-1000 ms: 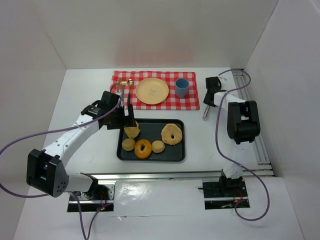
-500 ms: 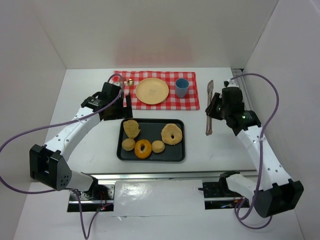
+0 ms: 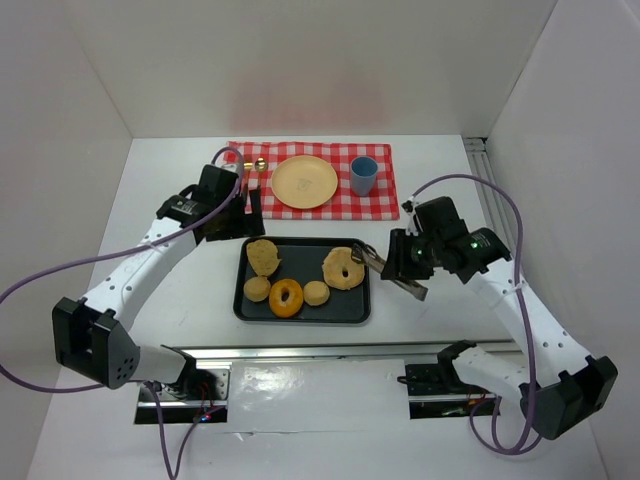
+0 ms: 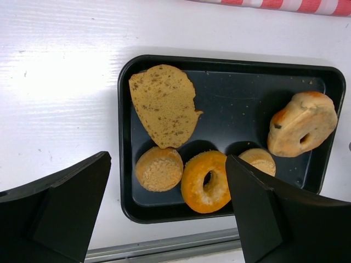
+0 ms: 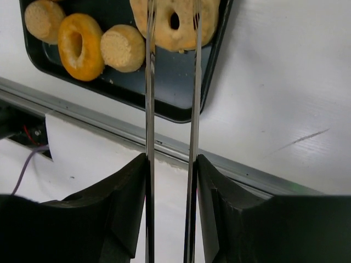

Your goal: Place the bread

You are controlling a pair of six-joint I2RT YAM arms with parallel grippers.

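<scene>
A black tray (image 3: 340, 306) holds a flat bread slice (image 3: 263, 255), a bagel (image 3: 344, 267), an orange doughnut (image 3: 286, 297) and two small round buns (image 3: 257, 288). My left gripper (image 3: 250, 205) is open and empty, above the table just behind the tray's left end. In the left wrist view the slice (image 4: 164, 112) lies at the tray's (image 4: 236, 104) far left, beyond my left gripper (image 4: 167, 158). My right gripper (image 3: 400, 262) is shut on metal tongs (image 3: 385, 270). In the right wrist view the tongs' arms (image 5: 149, 82) run out from my right gripper (image 5: 171, 159) and straddle the bagel (image 5: 175, 24).
A red checked cloth (image 3: 385, 200) lies behind the tray with a yellow plate (image 3: 304, 182), a blue cup (image 3: 363, 175) and gold cutlery (image 3: 258, 165). A metal rail (image 3: 300, 352) runs along the near edge. White walls close in on three sides.
The bread slice stayed on the tray, and my left gripper drew up and back a little. My right arm swung the tongs from the back right down to the bagel.
</scene>
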